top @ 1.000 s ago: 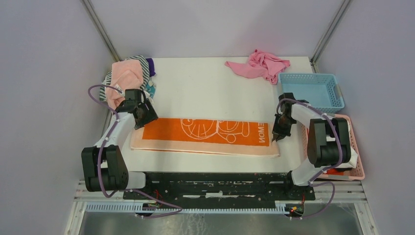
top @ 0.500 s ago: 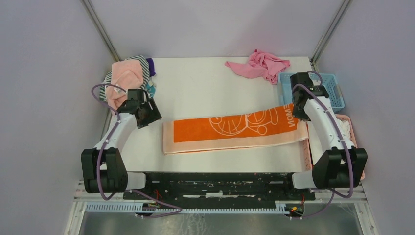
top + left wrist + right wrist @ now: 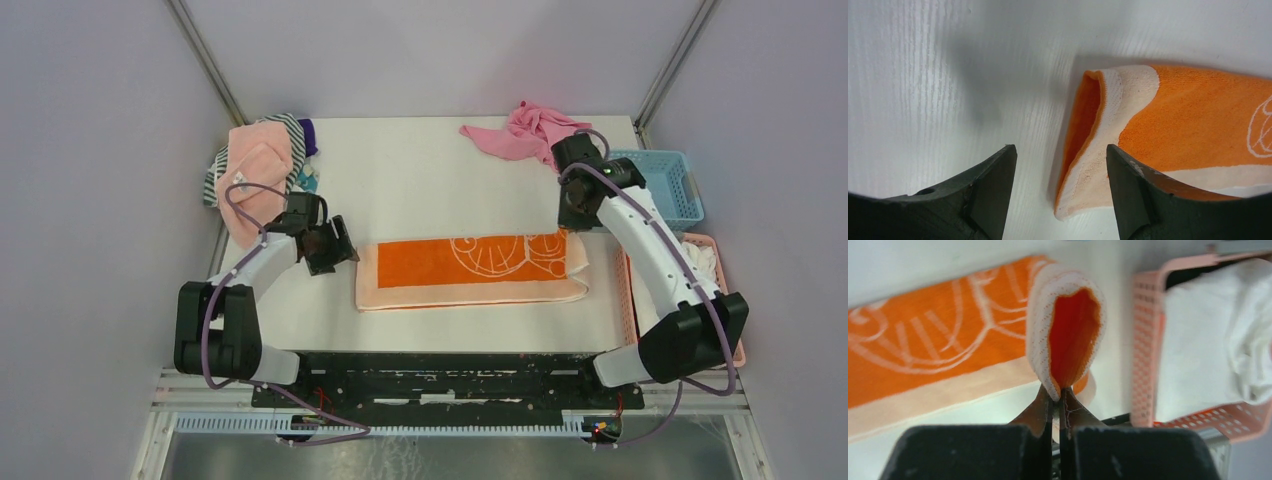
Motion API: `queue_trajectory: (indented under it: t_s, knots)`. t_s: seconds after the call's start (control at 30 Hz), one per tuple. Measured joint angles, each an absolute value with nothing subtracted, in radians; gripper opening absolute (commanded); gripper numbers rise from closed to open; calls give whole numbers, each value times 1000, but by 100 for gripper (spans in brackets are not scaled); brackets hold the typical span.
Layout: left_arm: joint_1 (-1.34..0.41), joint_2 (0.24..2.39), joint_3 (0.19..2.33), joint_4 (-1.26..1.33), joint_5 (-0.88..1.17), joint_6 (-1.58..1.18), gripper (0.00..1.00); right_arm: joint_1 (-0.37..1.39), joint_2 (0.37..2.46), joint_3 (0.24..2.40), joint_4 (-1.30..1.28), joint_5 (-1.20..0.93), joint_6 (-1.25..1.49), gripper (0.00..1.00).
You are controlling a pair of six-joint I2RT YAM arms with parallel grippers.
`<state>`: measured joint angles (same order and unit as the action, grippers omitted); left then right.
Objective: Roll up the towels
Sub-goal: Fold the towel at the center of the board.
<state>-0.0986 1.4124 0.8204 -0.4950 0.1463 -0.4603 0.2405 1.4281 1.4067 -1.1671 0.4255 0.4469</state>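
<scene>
The orange towel [image 3: 470, 268] with a white pattern lies folded lengthwise across the middle of the table. My right gripper [image 3: 574, 215] is shut on its right end, which is lifted and curled into a loop [image 3: 1067, 327] above the pinch point of the gripper [image 3: 1060, 392]. My left gripper [image 3: 335, 248] is open, low over the table at the towel's left end. In the left wrist view the towel's near left corner [image 3: 1088, 192] lies between the gripper's [image 3: 1060, 152] spread jaws, untouched. The pale pink towel [image 3: 256, 158] lies in a pile at the back left.
A striped cloth [image 3: 290, 128] lies in the pile with the pale pink towel. A brighter pink cloth [image 3: 527, 132] lies at the back right. A blue basket [image 3: 668, 160] and a pink basket [image 3: 722, 330] holding white cloth [image 3: 1215, 335] stand along the right edge.
My right gripper took the towel's right end, dragged the towel rightward, then lifted the end back to the left over it. My left gripper moved right after the towel's left end.
</scene>
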Motion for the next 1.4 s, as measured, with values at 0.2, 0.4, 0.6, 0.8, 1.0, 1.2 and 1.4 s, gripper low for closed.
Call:
queue_trajectory:
  t_s: [0.2, 0.4, 0.6, 0.8, 1.0, 1.2, 1.4]
  knots:
    - [-112, 1415, 773, -451, 183, -505, 65, 412, 1478, 1438, -1129, 191, 505, 1]
    - [-140, 1415, 728, -418, 201, -543, 52, 557, 1575, 1488, -1073, 77, 593, 1]
    - [-160, 1416, 696, -388, 216, -569, 40, 670, 1675, 1588, -1027, 25, 662, 2]
    - [-172, 1428, 690, -377, 216, -577, 29, 774, 1797, 1703, -997, -17, 714, 2]
    - [-182, 1439, 690, -362, 216, -579, 23, 857, 1900, 1774, -950, -44, 758, 3]
    - [-194, 1441, 684, -356, 215, -579, 21, 907, 1972, 1797, -905, -42, 801, 6]
    - [-204, 1441, 680, -352, 212, -579, 21, 912, 2055, 1861, -867, -44, 823, 7]
